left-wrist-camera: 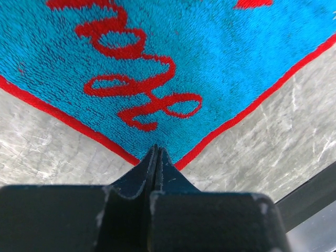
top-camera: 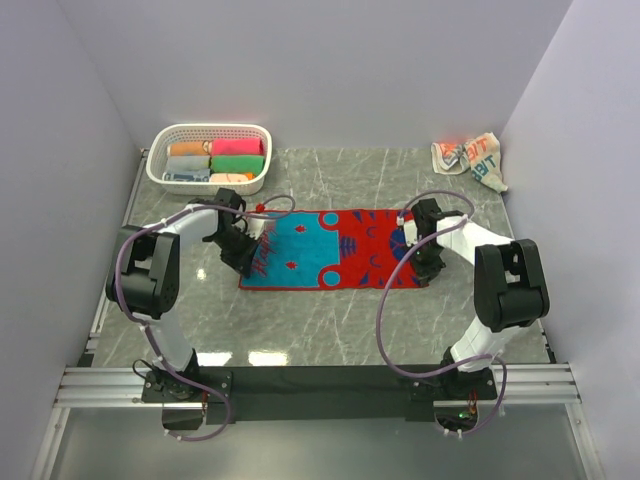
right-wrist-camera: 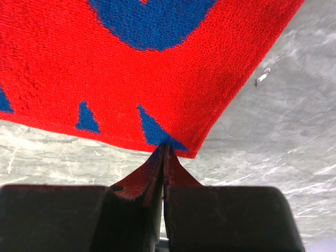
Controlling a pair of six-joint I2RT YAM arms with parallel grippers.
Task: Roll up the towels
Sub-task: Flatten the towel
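A red towel [top-camera: 340, 250] with a blue end lies spread flat in the middle of the table. My left gripper [top-camera: 254, 262] is shut on a corner of the blue end [left-wrist-camera: 173, 79], its closed tips [left-wrist-camera: 157, 149] meeting the red-bordered corner. My right gripper [top-camera: 420, 270] is shut on the near edge of the red end [right-wrist-camera: 131, 79], close to that corner, with its tips [right-wrist-camera: 166, 148] pinched together. A second towel [top-camera: 470, 158], cream with orange-red letters and teal, lies crumpled at the back right.
A white basket [top-camera: 160, 165] at the back left holds several rolled towels. Grey walls close in the table on the left, back and right. A black rail runs along the near edge by the arm bases.
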